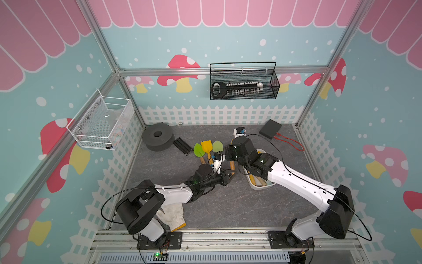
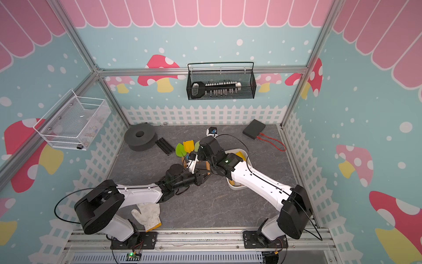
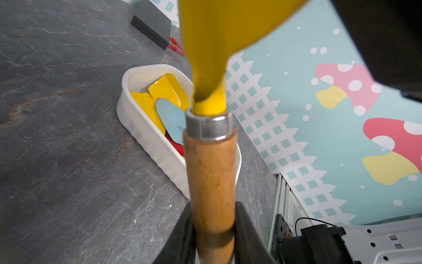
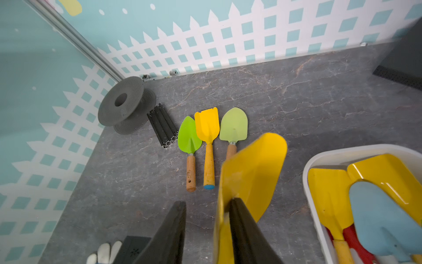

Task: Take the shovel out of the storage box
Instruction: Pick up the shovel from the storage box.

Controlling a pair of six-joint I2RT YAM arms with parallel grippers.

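1. Gripping the wooden handle of the held yellow shovel point(image 3: 210, 173), the left gripper point(image 3: 213, 210) has a finger pressed on each side of it.
2. This shovel is outside the storage box point(image 3: 146, 134), lifted above the grey table point(image 4: 296, 102); in the left wrist view its blade rises out of focus towards the camera.
3. The right gripper point(image 4: 206, 203) stands with its jaws parted. One finger touches the held shovel's blade and the other is clear of it, so it grips nothing.
4. The storage box sits on the table near the right arm and holds two yellow blades point(image 3: 169, 89), a pale blue blade point(image 3: 171, 118) and a red piece point(image 3: 178, 146).
5. Three shovels lie side by side on the table, apart from the box: a bright green shovel point(image 4: 189, 137), a small yellow shovel point(image 4: 206, 124) and a pale green shovel point(image 4: 234, 125).
6. A grey spool point(image 4: 124, 105) and some black bars point(image 4: 163, 128) lie just beyond that row.
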